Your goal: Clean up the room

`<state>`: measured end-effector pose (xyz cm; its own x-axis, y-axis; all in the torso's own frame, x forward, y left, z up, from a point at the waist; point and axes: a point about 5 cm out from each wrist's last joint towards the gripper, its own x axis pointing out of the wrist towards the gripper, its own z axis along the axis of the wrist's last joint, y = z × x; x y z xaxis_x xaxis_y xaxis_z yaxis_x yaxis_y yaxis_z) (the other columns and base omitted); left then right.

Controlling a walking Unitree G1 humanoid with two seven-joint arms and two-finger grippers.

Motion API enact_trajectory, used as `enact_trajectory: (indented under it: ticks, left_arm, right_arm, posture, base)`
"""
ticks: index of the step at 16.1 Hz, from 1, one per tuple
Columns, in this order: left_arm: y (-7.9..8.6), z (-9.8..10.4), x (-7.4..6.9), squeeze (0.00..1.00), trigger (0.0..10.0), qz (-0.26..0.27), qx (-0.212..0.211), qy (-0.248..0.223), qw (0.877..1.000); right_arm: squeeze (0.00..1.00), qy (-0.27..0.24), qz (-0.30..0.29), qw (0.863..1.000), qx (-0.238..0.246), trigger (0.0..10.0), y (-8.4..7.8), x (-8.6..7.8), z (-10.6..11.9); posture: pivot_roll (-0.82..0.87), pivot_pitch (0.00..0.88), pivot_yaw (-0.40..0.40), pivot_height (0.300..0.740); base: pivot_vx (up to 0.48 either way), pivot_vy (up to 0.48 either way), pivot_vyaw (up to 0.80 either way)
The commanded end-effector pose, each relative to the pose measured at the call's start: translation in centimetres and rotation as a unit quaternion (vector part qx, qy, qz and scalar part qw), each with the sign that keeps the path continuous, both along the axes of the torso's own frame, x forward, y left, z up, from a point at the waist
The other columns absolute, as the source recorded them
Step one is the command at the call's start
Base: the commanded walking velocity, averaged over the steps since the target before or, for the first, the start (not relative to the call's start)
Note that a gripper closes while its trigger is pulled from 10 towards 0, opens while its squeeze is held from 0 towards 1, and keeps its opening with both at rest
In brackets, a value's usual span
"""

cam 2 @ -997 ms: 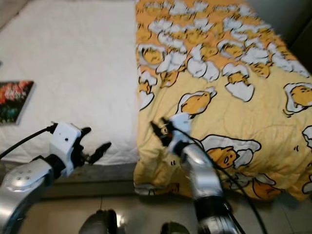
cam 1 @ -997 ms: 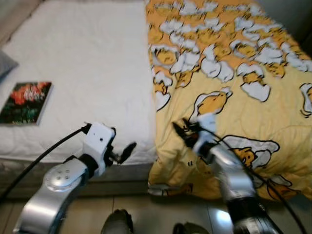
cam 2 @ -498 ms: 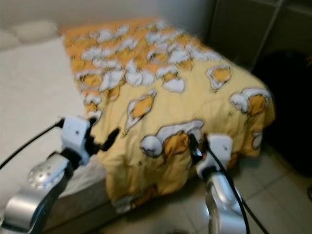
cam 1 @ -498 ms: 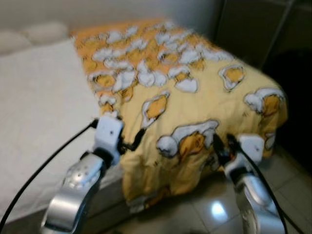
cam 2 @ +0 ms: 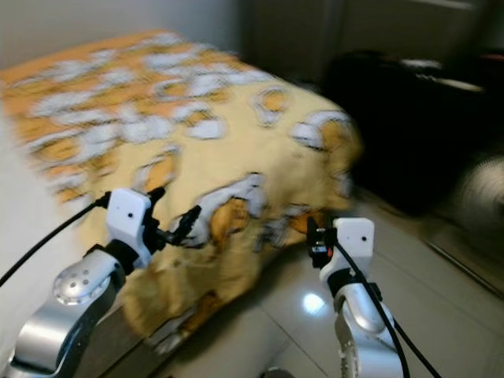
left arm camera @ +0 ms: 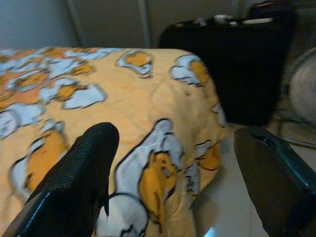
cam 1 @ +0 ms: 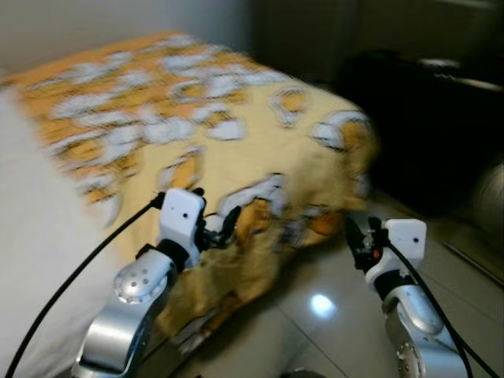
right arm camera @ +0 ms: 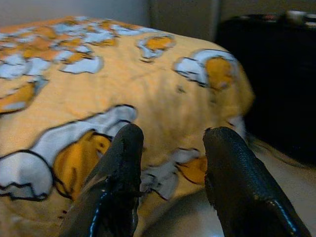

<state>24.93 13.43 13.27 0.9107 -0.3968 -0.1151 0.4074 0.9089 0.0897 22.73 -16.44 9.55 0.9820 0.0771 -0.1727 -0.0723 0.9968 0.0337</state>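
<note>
A yellow blanket (cam 1: 197, 134) printed with white and orange cartoon figures covers the bed and hangs over its corner toward the floor. My left gripper (cam 1: 217, 225) is held open in front of the blanket's hanging edge, with nothing between its fingers (left arm camera: 79, 182). My right gripper (cam 1: 359, 241) hovers over the floor just off the blanket's corner; its fingers (right arm camera: 121, 182) stand apart and hold nothing. The eye views are blurred by motion.
A strip of bare white mattress (cam 1: 27, 236) lies at the left. A large black case (cam 1: 425, 134) stands right of the bed, with a fan (cam 2: 482, 197) beside it. Glossy floor tiles (cam 1: 321, 305) lie below, dark doors behind.
The whole view has swung right and up: the book and most of the white mattress have left the picture, and the black case and fan have come in. Both arms have moved and turned.
</note>
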Motion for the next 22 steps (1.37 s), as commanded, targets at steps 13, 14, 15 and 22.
enact_trajectory:
  ticks: [13,14,15,22]
  left_arm:
    - [1.6,-0.1,-0.1,0.00,10.0,0.065,-0.008,-0.009,0.998]
    - [1.7,-0.1,0.2,0.00,10.0,0.072,-0.004,-0.009,0.997]
    - [1.7,0.0,0.2,0.00,10.0,0.073,-0.004,-0.007,0.997]
    - [1.9,0.4,1.2,0.00,10.0,0.115,-0.032,-0.003,0.993]
  right_arm:
    - [0.00,0.006,0.046,0.996,-0.075,10.0,1.1,1.9,0.0]
    - [0.00,0.005,0.055,0.995,-0.084,10.0,1.2,2.3,0.1]
    - [0.00,0.004,0.056,0.995,-0.084,10.0,1.2,2.3,0.1]
    - [0.00,-0.014,0.077,0.993,-0.086,10.0,1.4,4.1,1.0]
  posture:
    - [0.02,0.000,0.005,0.740]
    - [0.02,0.000,0.004,0.740]
    - [0.02,0.000,0.004,0.740]
    - [0.03,0.000,0.000,0.740]
  base:
    - [0.000,0.000,-0.11]
    - [0.000,0.000,0.80]
    - [0.000,0.000,0.80]
    - [0.000,-0.143,0.80]
